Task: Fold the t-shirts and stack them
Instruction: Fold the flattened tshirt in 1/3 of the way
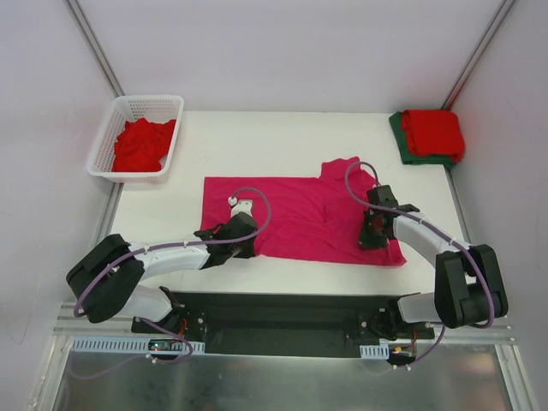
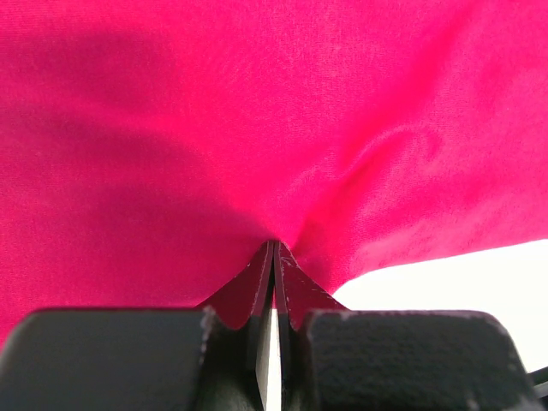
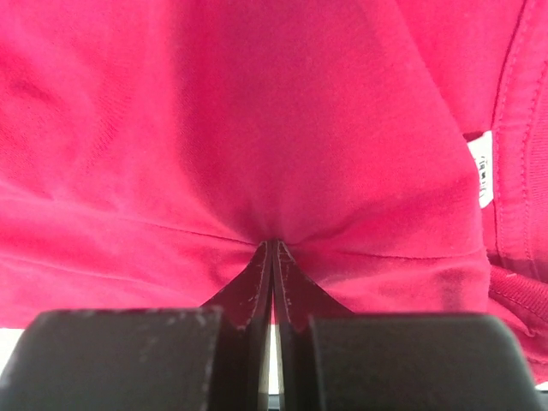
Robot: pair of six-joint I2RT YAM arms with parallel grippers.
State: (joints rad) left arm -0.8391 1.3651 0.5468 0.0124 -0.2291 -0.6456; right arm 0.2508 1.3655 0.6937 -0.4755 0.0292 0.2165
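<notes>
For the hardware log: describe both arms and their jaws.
Left arm and right arm: white shells between bulky black joints. A lilac cable loops along each. Jaws: matte black, blocky bases tapering to thin, scuffed tips. No markings visible.

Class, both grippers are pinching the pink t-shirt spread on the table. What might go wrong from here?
1. The left gripper and right gripper each hold only a small pucker of the magenta t-shirt at their tips; it may slip out when lifted.
2. The cloth is bunched near the white neck label, so a fold could trap creases.
3. If the grippers move unevenly, the fold may skew.
</notes>
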